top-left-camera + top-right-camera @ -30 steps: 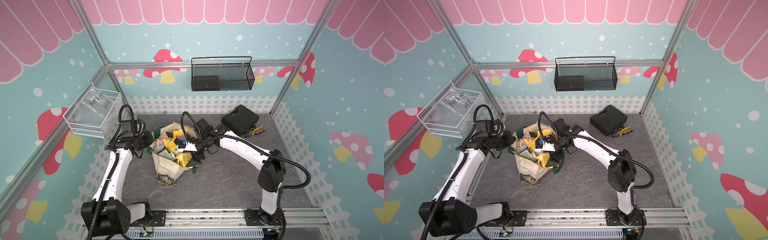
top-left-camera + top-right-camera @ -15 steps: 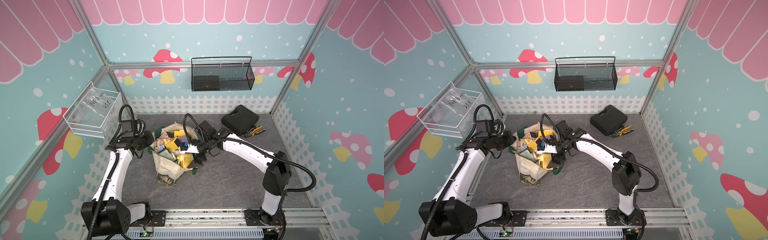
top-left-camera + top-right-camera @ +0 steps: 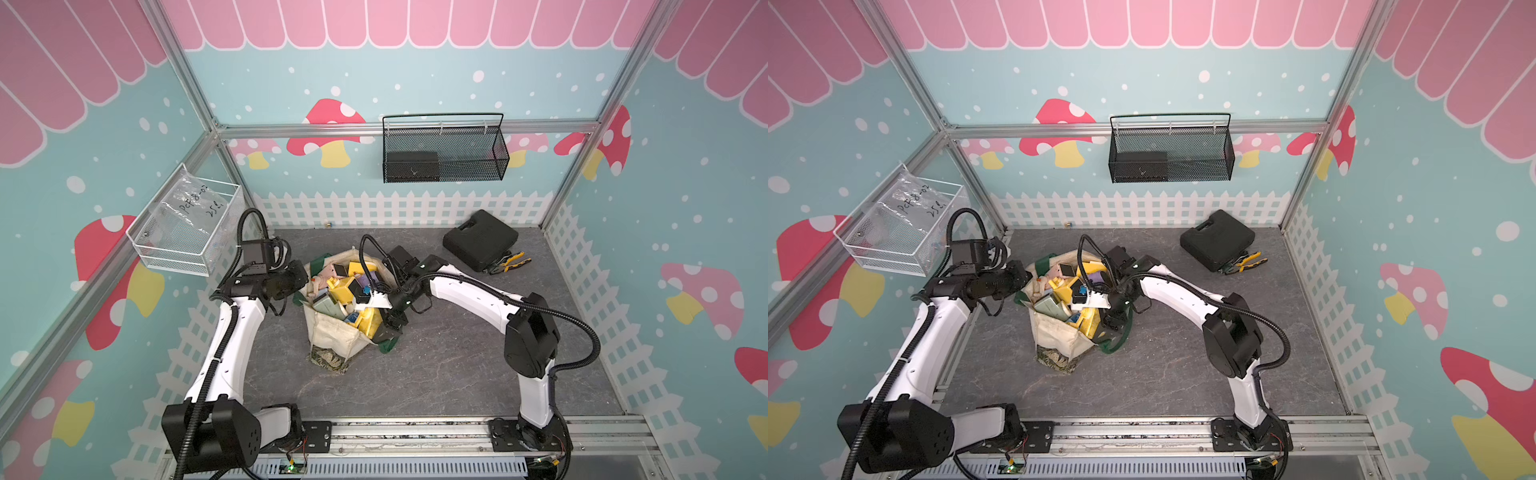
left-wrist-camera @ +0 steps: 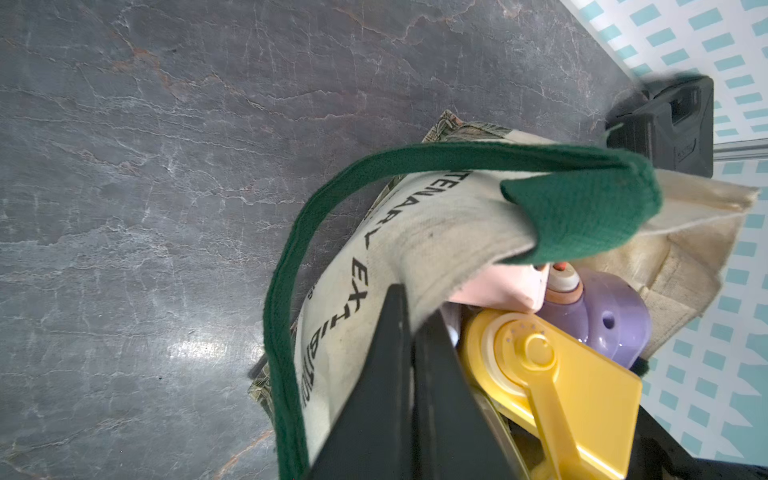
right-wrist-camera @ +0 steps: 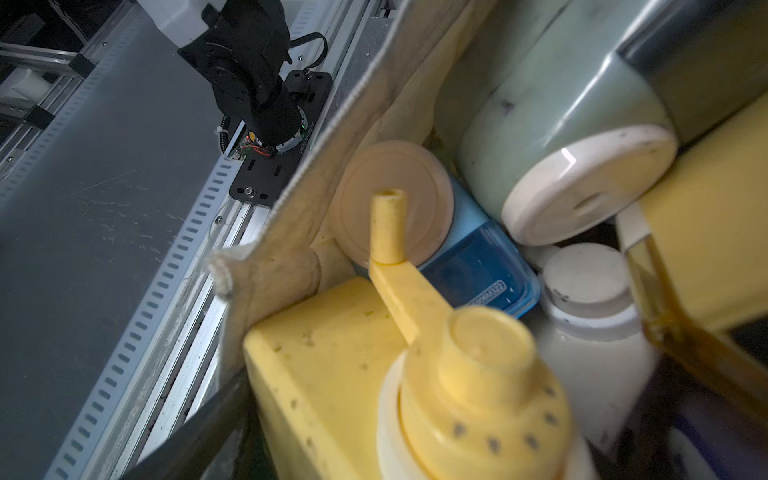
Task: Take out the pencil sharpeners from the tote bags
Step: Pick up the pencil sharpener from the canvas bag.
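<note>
At bag (image 3: 328,334) mouth: left gripper (image 4: 411,303) clamped on rim, holding mouth open for access; right gripper (image 3: 390,323) fingers wide, straddling yellow sharpener (image 5: 324,365), contact unclear.

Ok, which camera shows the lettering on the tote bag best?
The left wrist view: the lettering runs large and sharp across the tote bag. Both top views show the bag small, lettering not readable; the right wrist view shows only its rim.

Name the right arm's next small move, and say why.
Probably close the right gripper on the yellow sharpener: its open fingers seem to straddle it inside the tote bag, whose rim the left gripper holds pinched.
</note>
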Motion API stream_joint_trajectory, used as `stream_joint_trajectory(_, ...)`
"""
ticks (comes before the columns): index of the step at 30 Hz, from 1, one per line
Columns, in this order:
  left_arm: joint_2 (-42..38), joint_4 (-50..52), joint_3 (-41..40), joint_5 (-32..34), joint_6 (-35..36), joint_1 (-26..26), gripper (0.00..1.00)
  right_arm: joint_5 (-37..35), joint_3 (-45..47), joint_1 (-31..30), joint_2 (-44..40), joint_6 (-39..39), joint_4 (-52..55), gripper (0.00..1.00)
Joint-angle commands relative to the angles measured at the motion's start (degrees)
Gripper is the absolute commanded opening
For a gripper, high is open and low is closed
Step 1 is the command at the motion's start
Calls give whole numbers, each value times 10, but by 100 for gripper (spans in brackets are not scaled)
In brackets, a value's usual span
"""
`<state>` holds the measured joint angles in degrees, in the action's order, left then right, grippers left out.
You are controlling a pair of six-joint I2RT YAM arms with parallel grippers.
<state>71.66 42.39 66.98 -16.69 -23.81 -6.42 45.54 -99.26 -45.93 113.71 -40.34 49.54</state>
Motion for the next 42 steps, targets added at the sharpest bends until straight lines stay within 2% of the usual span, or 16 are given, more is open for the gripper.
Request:
stream_joint_trajectory(1, -11, -29, 6, 1, -2, -3, 0, 10, 21, -3, 12, -1, 41, 75)
stream_joint_trajectory(4, -11, -28, 6, 2, -2, -3, 0, 11, 20, -3, -2, 8, 39, 65)
stream_joint_trajectory(10, -11, -27, 6, 4, -2, -3, 0, 18, 35, -1, -33, 17, 35, 53)
stream_joint_trajectory(13, -11, -27, 7, 4, -2, -3, 0, 11, 37, 1, -44, 29, 28, 39)
stream_joint_trajectory(15, -11, -27, 7, 4, -2, -3, 0, -9, 32, 2, -59, 55, 14, 23)
stream_joint_trajectory(22, -11, -26, 6, 6, -2, -3, 0, -47, 18, 4, -87, 96, -5, 18)
stream_joint_trajectory(28, -12, -26, 6, 8, -2, -3, 0, -115, 31, 11, -156, 198, -94, 18)
stream_joint_trajectory(32, -12, -21, 8, 18, -1, -3, 0, -203, 49, 26, -216, 301, -158, 16)
stream_joint_trajectory(34, -12, -15, 11, 32, 0, -3, 0, -233, 42, 49, -232, 353, -164, 15)
stream_joint_trajectory(36, -13, -12, 11, 36, 0, -3, 0, -231, 51, 86, -249, 402, -174, 9)
stream_joint_trajectory(38, -13, -12, 11, 35, 0, -3, 0, -247, 75, 132, -263, 451, -187, 8)
stream_joint_trajectory(42, -15, -13, 12, 33, 0, -3, 0, -317, 118, 188, -264, 517, -184, 7)
